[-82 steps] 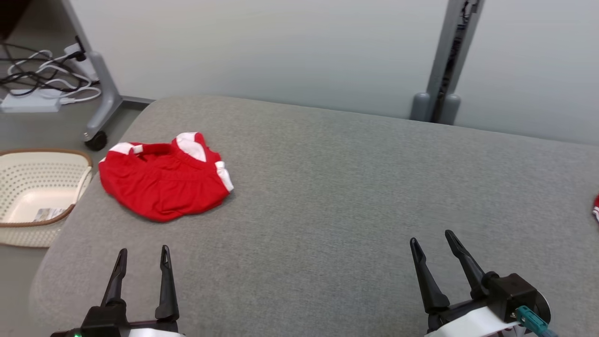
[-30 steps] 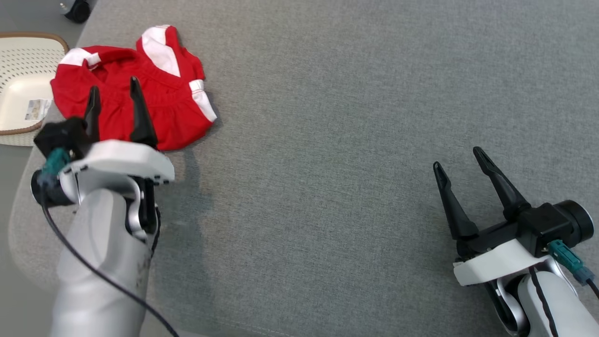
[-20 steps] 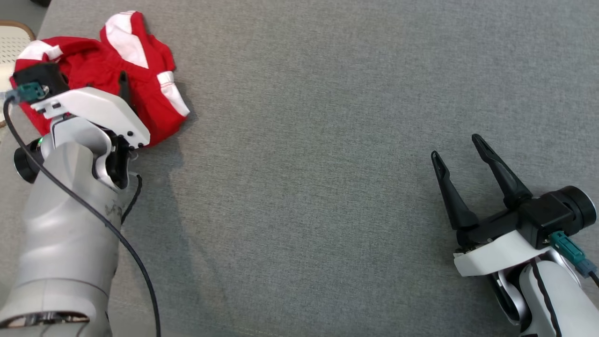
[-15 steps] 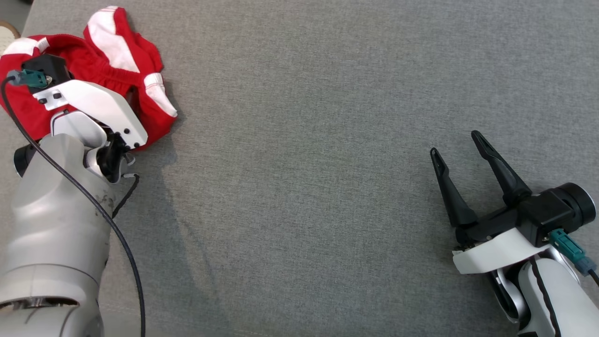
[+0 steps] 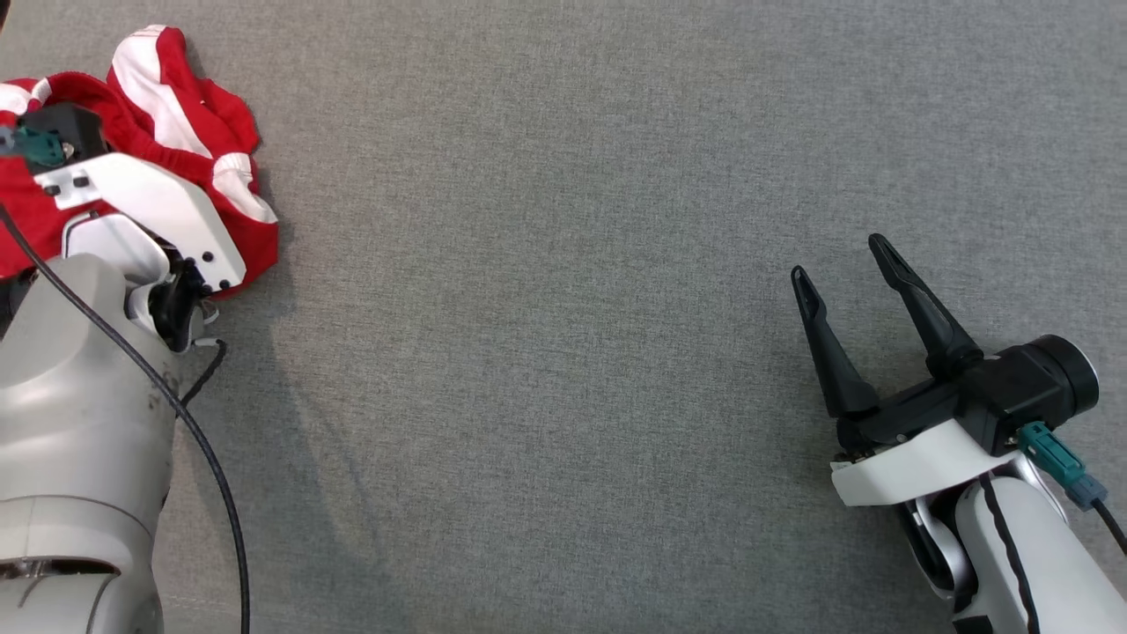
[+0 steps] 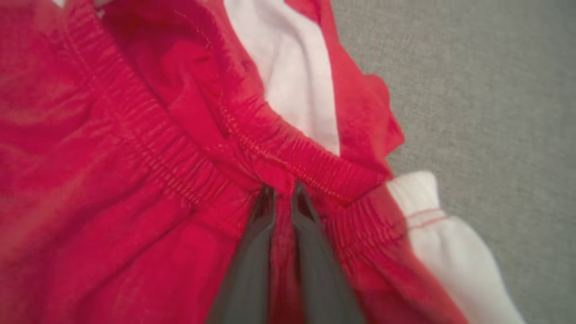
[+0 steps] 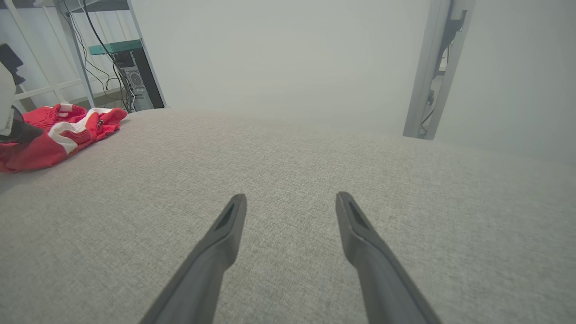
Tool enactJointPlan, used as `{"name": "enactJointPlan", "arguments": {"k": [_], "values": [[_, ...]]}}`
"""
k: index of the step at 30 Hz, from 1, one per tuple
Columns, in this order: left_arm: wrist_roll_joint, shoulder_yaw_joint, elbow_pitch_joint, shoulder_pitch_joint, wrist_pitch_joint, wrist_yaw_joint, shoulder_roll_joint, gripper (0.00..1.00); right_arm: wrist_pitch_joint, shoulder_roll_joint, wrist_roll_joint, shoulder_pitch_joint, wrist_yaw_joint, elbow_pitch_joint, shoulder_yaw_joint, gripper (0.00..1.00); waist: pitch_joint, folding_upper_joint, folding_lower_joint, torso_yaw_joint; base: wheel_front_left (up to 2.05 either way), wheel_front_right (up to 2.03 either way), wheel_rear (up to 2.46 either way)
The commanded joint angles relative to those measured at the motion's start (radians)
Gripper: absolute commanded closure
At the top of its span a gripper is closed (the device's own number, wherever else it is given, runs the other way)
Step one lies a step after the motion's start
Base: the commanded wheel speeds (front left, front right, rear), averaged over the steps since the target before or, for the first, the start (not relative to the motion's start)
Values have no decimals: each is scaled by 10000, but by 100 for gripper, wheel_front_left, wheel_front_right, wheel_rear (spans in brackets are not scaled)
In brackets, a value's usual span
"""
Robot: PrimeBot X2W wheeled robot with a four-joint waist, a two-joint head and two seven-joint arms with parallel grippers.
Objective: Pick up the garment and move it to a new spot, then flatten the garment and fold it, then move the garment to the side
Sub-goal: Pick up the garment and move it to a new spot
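- My left gripper [image 6: 281,191] is at the far left corner of the grey surface [image 5: 563,264]. Its fingers are drawn almost together, with a pinch of red cloth between them at the elastic waistband [image 6: 171,153] of the garment [image 5: 224,119].
- I judge this step to be the pick-up. Before lifting, I should be sure the pinch has the thick gathered band and not just one thin layer. Then I should rise straight and slowly so the cloth cannot slip out.
- The carry should head for the middle of the grey surface, high enough that the hanging part does not drag.
- The garment lies in a crumpled heap at that far left corner. It looks like red shorts with a ruched waistband, a white side panel [image 6: 292,81] and a white hem piece [image 6: 432,211]. It is soft, so I expect it to sag and swing from a single pinch.
- My right gripper [image 5: 836,256] is over the near right part of the grey surface, jaws wide apart and holding nothing. It is free to take a second edge when flattening comes.
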Motion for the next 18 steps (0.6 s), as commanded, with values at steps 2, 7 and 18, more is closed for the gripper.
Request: {"name": "enactJointPlan", "arguments": {"k": [2, 7, 18], "values": [[-45, 10, -12, 356, -611, -82, -20, 100, -50, 37, 26, 10, 4, 53, -46, 0, -134, 0, 0, -46, 0, 0, 0], [-149, 149, -402, 639, -2533, -166, 112, 100, -49, 171, 67, 153, 4, 110, -96, 0, -511, 0, 0, -120, 0, 0, 0], [-246, 209, -1750, 1511, -4876, -675, 45, 100, -50, 532, 153, 612, 4, 315, -125, 0, -1713, 0, 0, -283, 0, 0, 0]]}}
